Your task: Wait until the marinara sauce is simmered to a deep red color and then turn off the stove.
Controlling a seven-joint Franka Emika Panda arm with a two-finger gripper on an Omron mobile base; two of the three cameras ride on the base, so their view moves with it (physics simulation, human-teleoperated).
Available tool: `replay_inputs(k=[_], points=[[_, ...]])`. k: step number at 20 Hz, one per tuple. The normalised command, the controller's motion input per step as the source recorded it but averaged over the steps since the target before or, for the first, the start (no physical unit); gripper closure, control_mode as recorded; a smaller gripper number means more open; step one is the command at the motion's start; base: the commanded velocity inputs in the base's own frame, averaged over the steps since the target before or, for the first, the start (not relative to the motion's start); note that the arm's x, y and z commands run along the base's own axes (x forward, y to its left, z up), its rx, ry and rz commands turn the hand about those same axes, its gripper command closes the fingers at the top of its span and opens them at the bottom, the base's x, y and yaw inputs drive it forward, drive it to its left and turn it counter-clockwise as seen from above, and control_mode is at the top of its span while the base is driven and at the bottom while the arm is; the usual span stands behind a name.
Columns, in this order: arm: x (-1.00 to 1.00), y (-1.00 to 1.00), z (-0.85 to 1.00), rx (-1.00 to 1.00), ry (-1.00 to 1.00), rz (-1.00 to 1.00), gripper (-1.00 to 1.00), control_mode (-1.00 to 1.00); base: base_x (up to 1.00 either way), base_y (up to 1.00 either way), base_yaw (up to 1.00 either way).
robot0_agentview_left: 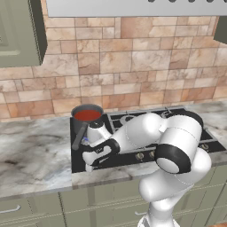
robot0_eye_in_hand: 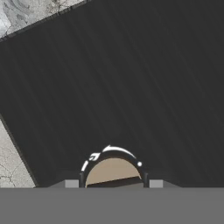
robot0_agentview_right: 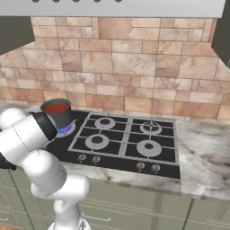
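The marinara sauce [robot0_agentview_left: 87,115] is a red disc in a small dark grey saucepan [robot0_agentview_left: 79,124] on the back-left burner of the black stove [robot0_agentview_left: 133,153]; its long handle [robot0_agentview_left: 80,135] points toward the front. From the right the sauce [robot0_agentview_right: 57,108] looks deep red, with a blue flame [robot0_agentview_right: 65,129] under the pan. My gripper [robot0_agentview_left: 90,166] hangs low over the stove's front-left corner. In the hand view its tips stand apart on either side of a round knob [robot0_eye_in_hand: 113,172] with white markings; gripper [robot0_eye_in_hand: 113,184] open.
More knobs [robot0_agentview_right: 140,165] line the stove's front edge [robot0_agentview_right: 126,164]. Marble counter [robot0_agentview_left: 31,155] spreads to the left and right [robot0_agentview_right: 202,152] of the cooktop. A tiled wall [robot0_agentview_left: 133,66] stands behind, cabinets [robot0_agentview_left: 20,31] and a hood [robot0_agentview_right: 112,6] above.
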Motion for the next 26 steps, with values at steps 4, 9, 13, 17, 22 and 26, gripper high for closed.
replay_inputs(k=[4,9,13,17,22,26], points=[[0.00,0.00,0.00,0.00,0.00,0.00,1.00,-1.00,0.00,0.00,0.00],[0.00,0.00,0.00,0.00,0.00,0.00,1.00,-1.00,0.00,0.00,0.00],[0.00,0.00,0.00,0.00,0.00,0.00,1.00,-1.00,0.00,0.00,0.00],[0.00,0.00,0.00,0.00,0.00,0.00,1.00,-1.00,0.00,0.00,0.00],[0.00,0.00,0.00,0.00,0.00,0.00,1.00,-1.00,0.00,0.00,0.00],[0.00,0.00,0.00,0.00,0.00,0.00,1.00,-1.00,0.00,0.00,0.00]])
